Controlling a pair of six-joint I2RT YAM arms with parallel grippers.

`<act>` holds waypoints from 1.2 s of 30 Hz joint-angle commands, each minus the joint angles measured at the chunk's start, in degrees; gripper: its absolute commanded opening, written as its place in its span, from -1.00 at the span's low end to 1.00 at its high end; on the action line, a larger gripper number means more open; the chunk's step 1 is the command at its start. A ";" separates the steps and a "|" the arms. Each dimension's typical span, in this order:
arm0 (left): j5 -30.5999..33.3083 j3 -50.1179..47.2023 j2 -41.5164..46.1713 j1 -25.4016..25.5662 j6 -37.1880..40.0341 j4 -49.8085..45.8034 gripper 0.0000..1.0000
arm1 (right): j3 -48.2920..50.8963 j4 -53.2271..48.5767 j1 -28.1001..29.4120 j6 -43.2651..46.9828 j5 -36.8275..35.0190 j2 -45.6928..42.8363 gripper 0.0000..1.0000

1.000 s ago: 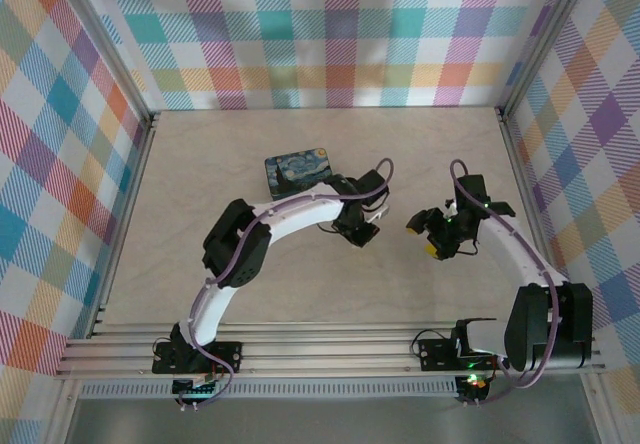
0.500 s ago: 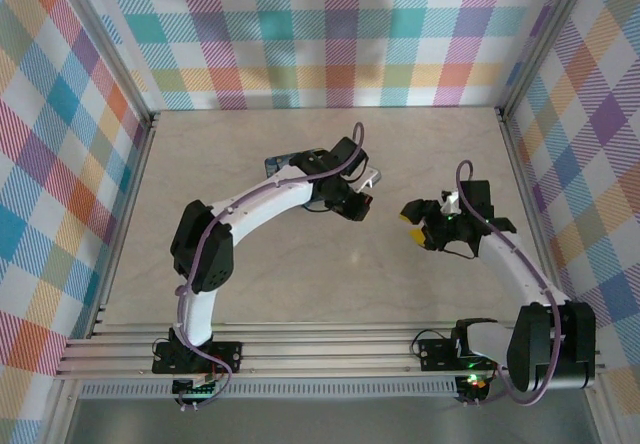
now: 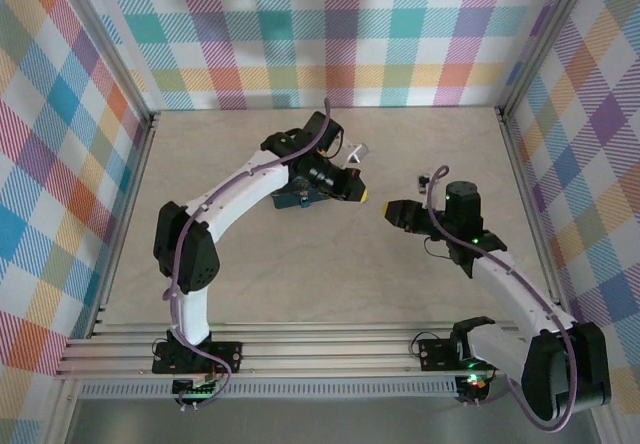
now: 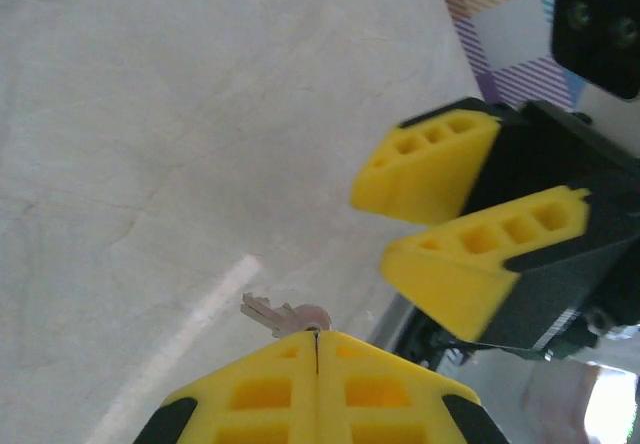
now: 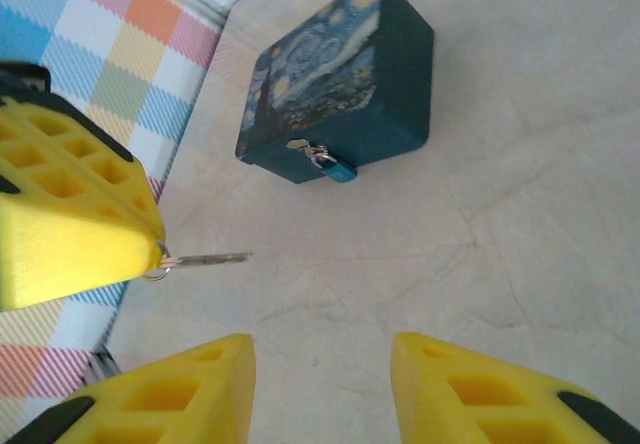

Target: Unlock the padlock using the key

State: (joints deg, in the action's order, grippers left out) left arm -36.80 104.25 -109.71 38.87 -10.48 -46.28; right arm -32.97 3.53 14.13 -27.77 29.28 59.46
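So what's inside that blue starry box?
You can't see inside: the box is shut, so anything in it is hidden. The outside shows the starry picture on top and a tiny blue padlock hanging from its metal clasp.

Top view: box (image 3: 296,201) sits on table (image 3: 250,264), centre-back, partly under the left arm's wrist. left gripper (image 3: 360,193) hangs just right of the box. right gripper (image 3: 395,212) is further right and a little nearer, facing it, near but apart.

Right wrist view: padlock (image 5: 335,168) hangs on the box's near side face, at its lower edge. key (image 5: 205,258) is pinched between the left gripper's fingertips and sticks out past them. It is left of the padlock and nearer, not touching it.
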 commanded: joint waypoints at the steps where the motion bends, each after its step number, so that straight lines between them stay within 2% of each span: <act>1: -5.41 1.66 2.40 -0.65 0.94 -2.88 -1.00 | 0.72 7.11 1.38 10.88 2.57 0.63 -0.16; 7: -8.19 2.61 2.82 -0.90 1.23 -4.68 -1.00 | -0.62 10.18 5.10 22.23 4.88 3.07 0.04; 14: -9.67 3.53 2.99 -1.21 0.99 -5.72 -1.00 | -4.35 11.98 7.44 28.13 10.14 8.86 0.06; 17: -9.43 3.69 3.09 -1.44 1.07 -6.13 -1.00 | -5.23 12.90 7.93 28.84 10.48 9.77 -0.13; 24: -7.24 1.61 4.12 -2.56 0.53 -5.22 -1.00 | -5.74 10.57 8.11 31.15 11.37 8.64 -0.97; 32: -7.87 -0.45 4.95 -3.84 -1.55 -1.44 -1.00 | -8.73 3.42 8.09 32.34 13.72 5.86 -1.00; 34: -7.55 -0.77 5.19 -3.91 -1.47 -0.86 -0.85 | -10.59 0.22 8.11 32.15 14.75 5.97 -1.00; 36: -7.39 -1.64 6.01 -4.16 -1.56 0.52 -0.54 | -12.79 -3.12 8.11 31.81 17.08 6.73 -1.00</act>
State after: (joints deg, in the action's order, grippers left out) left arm -45.39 104.25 -106.06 36.25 -11.79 -47.53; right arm -41.56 4.40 22.31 2.46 40.71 67.29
